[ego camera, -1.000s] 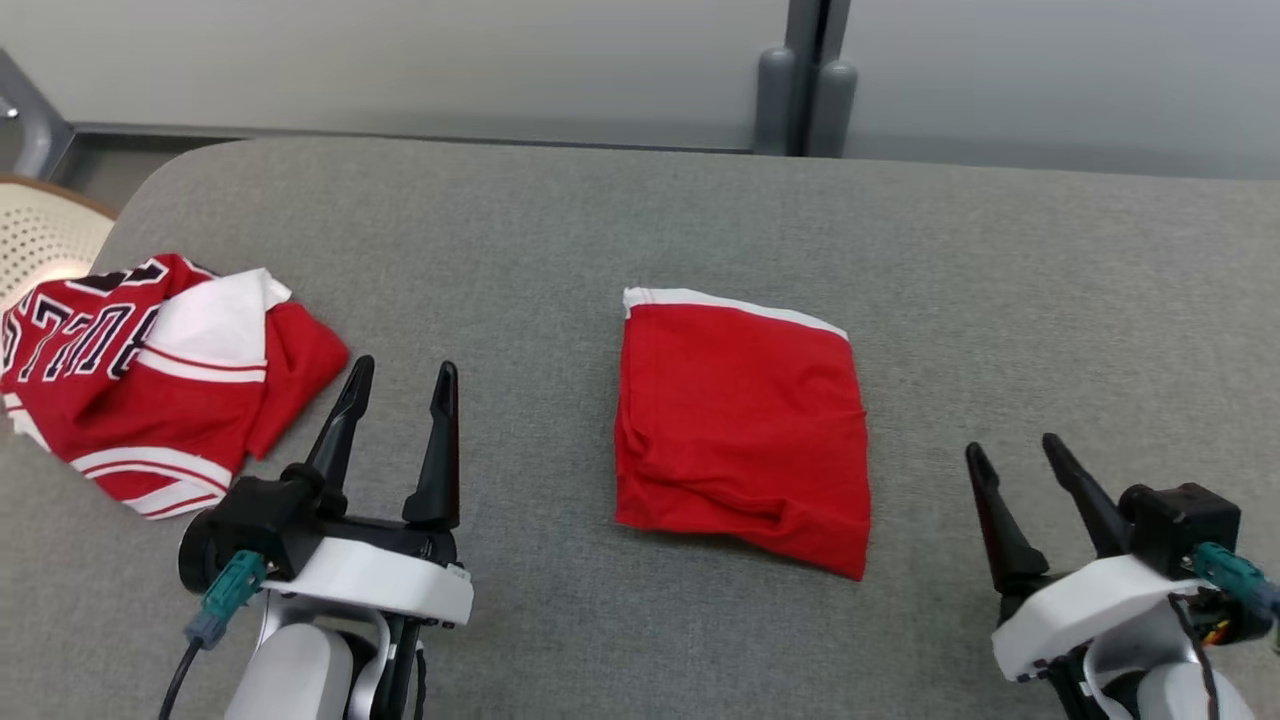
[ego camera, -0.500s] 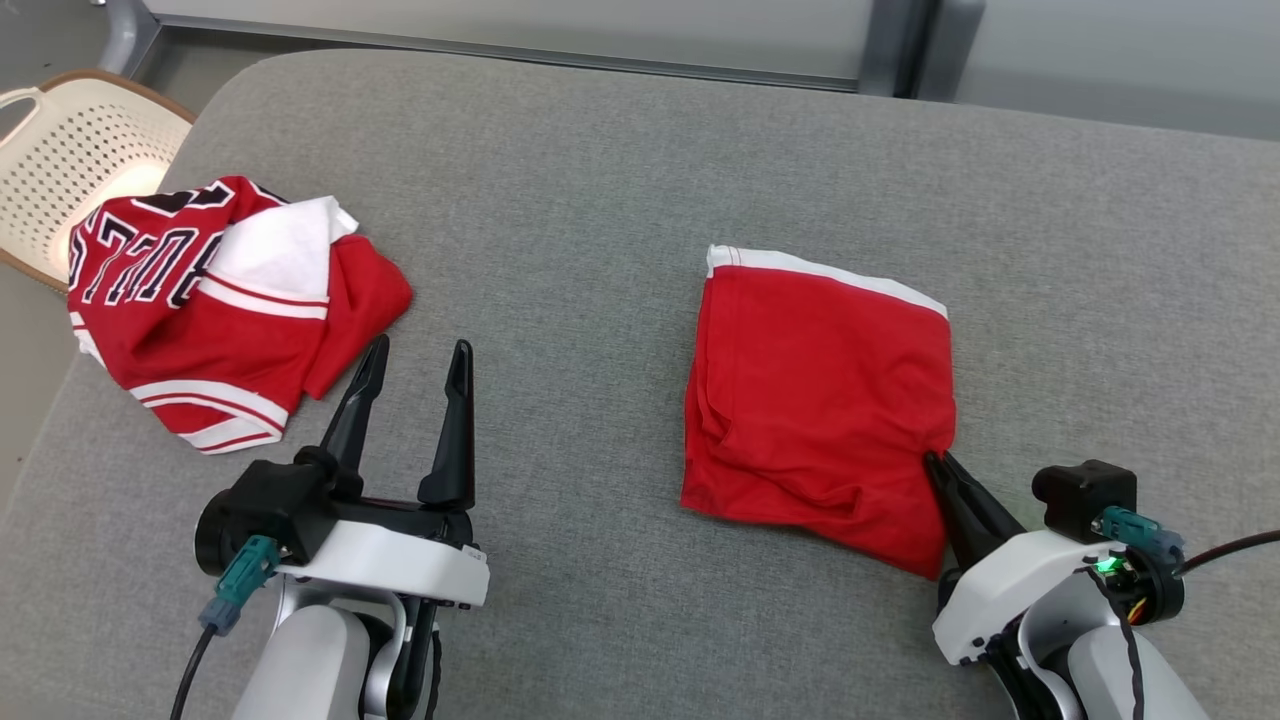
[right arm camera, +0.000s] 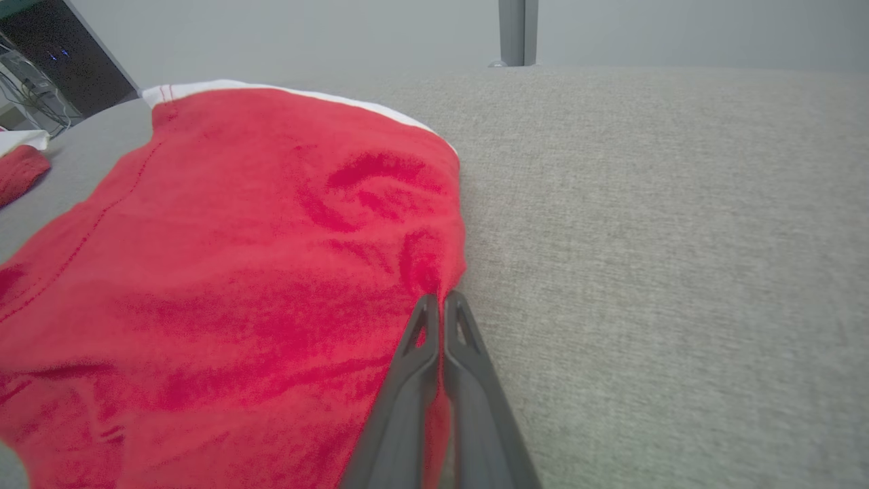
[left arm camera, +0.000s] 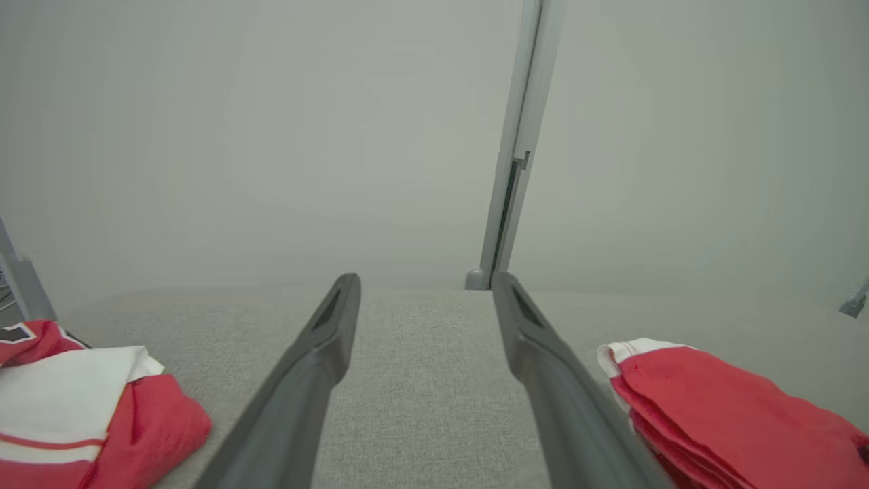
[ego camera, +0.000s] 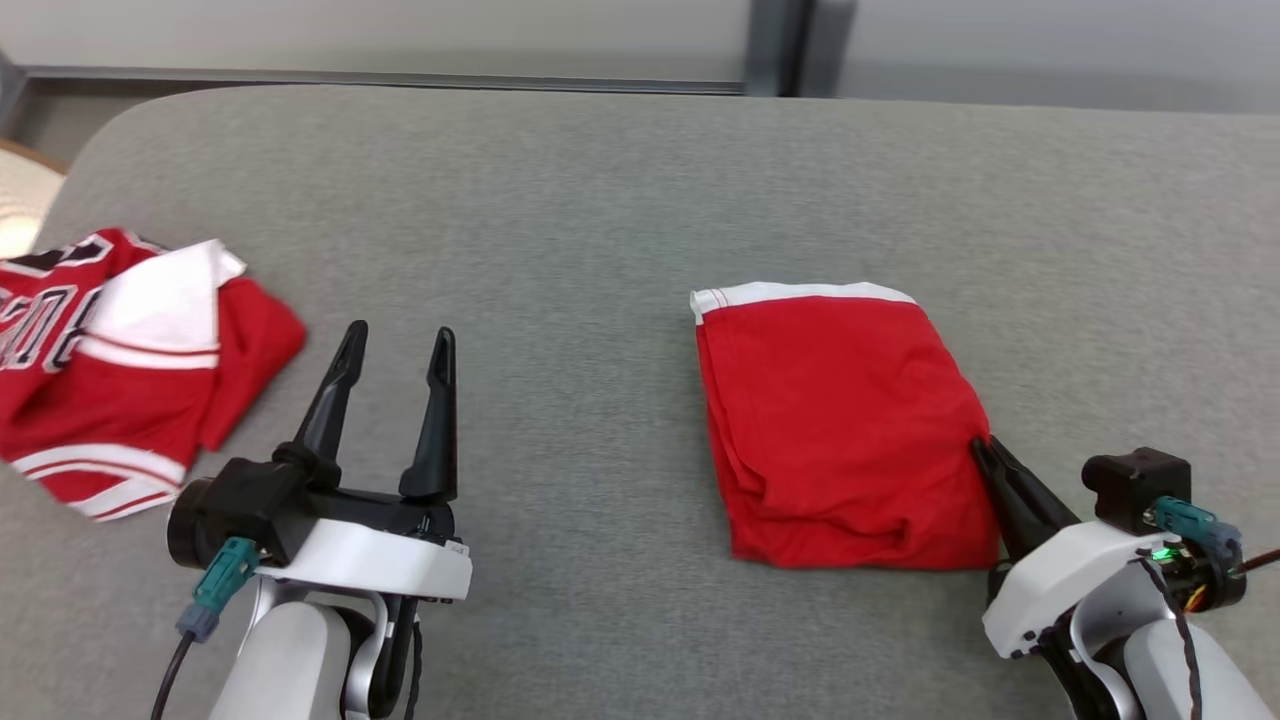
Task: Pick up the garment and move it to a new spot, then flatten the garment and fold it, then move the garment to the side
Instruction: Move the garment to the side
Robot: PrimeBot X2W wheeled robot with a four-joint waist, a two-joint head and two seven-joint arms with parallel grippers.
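Observation:
The garment (ego camera: 840, 420) is a folded red cloth with a white band along its far edge, lying right of centre on the grey padded table (ego camera: 600, 200). My right gripper (ego camera: 982, 447) is shut on the garment's right edge; the right wrist view shows its fingers pinching the red fabric (right arm camera: 271, 272) at the right gripper's tips (right arm camera: 440, 299). My left gripper (ego camera: 397, 342) stands open over bare table left of the garment, holding nothing. In the left wrist view the left gripper (left arm camera: 424, 282) has the garment (left arm camera: 719, 401) to its right.
A crumpled red and white jersey (ego camera: 110, 360) with lettering lies at the table's left edge, also visible as the jersey (left arm camera: 88, 401) in the left wrist view. A pale basket (ego camera: 20, 200) stands beyond the left edge. A wall and post (ego camera: 780, 45) run behind the table.
My right gripper moved in to the garment's right edge and shut on it. The garment has shifted and turned a little. The head camera has moved. The left gripper stayed open.

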